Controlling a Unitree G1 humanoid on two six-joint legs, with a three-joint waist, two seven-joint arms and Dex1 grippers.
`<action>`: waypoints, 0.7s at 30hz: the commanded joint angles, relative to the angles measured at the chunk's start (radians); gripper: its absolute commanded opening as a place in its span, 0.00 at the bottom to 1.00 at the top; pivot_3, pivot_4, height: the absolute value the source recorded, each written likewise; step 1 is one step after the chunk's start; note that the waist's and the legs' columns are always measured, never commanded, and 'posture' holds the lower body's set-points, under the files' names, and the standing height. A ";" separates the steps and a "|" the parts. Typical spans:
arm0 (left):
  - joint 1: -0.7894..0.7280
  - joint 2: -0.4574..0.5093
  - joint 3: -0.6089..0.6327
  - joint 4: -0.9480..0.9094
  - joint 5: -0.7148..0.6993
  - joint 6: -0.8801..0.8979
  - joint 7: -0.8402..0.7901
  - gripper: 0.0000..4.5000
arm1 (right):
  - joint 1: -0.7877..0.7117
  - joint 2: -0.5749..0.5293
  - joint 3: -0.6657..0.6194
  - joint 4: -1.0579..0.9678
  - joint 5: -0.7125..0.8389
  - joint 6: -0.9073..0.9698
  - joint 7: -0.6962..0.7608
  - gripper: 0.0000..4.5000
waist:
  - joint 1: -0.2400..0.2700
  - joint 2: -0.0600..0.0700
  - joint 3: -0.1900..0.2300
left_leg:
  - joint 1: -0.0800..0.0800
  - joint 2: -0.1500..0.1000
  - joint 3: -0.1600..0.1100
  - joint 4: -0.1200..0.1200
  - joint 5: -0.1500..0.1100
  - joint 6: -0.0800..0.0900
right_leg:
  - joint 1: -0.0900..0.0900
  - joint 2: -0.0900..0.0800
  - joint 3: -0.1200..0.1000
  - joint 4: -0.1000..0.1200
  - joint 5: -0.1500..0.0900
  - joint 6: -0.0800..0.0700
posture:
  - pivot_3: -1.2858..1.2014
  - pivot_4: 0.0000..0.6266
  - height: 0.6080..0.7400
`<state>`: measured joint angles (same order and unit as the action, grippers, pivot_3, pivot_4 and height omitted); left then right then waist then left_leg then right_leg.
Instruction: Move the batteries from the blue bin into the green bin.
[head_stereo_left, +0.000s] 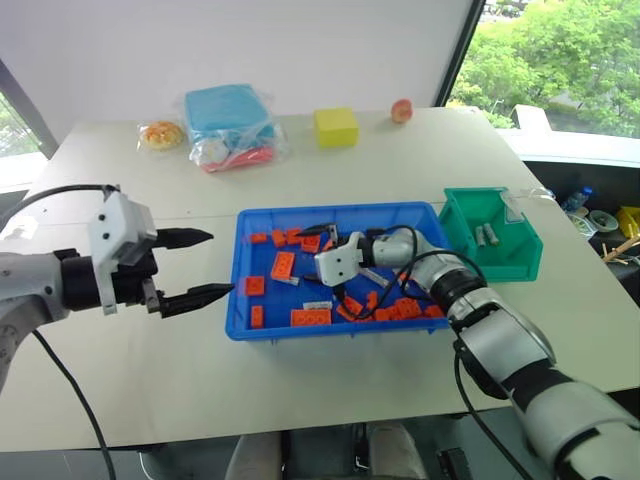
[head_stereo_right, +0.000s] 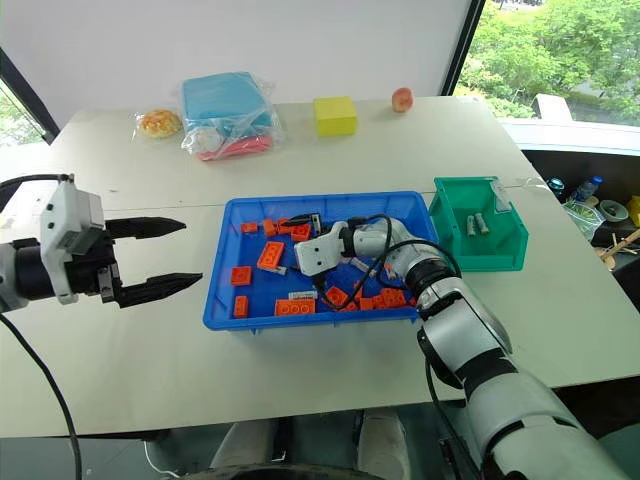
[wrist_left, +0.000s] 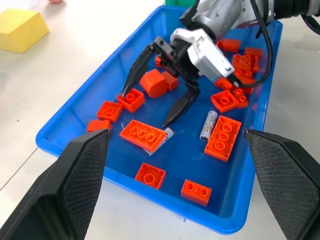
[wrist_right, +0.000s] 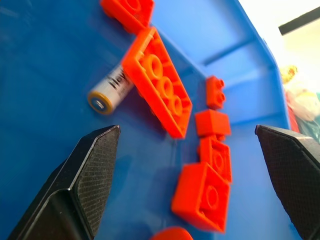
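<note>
The blue bin (head_stereo_left: 335, 211) lies mid-table, strewn with orange bricks (head_stereo_left: 310, 317). One of the batteries (wrist_left: 208, 125) lies bare on its floor beside a long brick. Another battery (wrist_right: 111, 89) pokes out from under an orange brick. My right gripper (wrist_left: 145, 107) reaches into the bin, low over the floor, open and holding nothing, with the half-covered battery just ahead of its fingers. The green bin (head_stereo_left: 520, 255) stands right of the blue bin and holds two batteries (head_stereo_left: 486, 235). My left gripper (head_stereo_left: 220, 264) hovers open and empty just outside the blue bin's left wall.
At the table's far side are a yellow cube (head_stereo_left: 336, 127), a light-blue box wrapped in clear plastic (head_stereo_left: 230, 115), a bread roll (head_stereo_left: 160, 134) and a peach (head_stereo_left: 401, 110). My right arm's black cables loop over the bricks.
</note>
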<state>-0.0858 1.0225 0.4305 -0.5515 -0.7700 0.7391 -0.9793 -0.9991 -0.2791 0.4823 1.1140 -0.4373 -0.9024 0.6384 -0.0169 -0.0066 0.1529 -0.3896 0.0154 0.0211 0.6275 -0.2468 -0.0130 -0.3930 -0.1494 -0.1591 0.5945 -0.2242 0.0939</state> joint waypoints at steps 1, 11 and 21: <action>-0.005 0.021 0.037 -0.015 -0.009 -0.001 0.003 1.00 | -0.035 0.030 0.003 0.009 -0.014 -0.019 -0.031 0.99 | 0.000 0.000 0.000 | 0.000 0.000 0.000 0.000 0.000 0.000 | 0.000 0.000 0.000 0.000 0.000 0.000 | 0.52 0.24 0.74; -0.015 0.028 0.012 -0.010 -0.013 -0.007 -0.006 1.00 | -0.040 0.084 0.005 0.043 -0.062 0.015 -0.133 0.99 | 0.001 0.000 0.000 | 0.000 0.000 0.000 0.000 0.000 0.000 | -0.003 0.000 0.002 0.000 0.000 0.000 | 0.52 0.24 0.74; -0.047 0.022 -0.027 0.017 0.005 -0.033 -0.008 1.00 | -0.025 0.062 -0.030 0.035 -0.022 0.017 -0.104 0.15 | 0.000 -0.001 0.000 | 0.000 0.000 0.001 0.000 0.000 0.000 | -0.002 0.001 0.005 0.001 0.000 0.000 | 0.52 0.24 0.74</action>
<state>-0.1179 1.0357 0.4045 -0.5317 -0.7727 0.7271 -0.9840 -1.0104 -0.2155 0.4836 1.1681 -0.4977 -0.8824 0.5214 -0.0167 -0.0072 0.1528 -0.3891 0.0150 0.0222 0.6272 -0.2467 -0.0130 -0.3951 -0.1479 -0.1540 0.5957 -0.2242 0.0936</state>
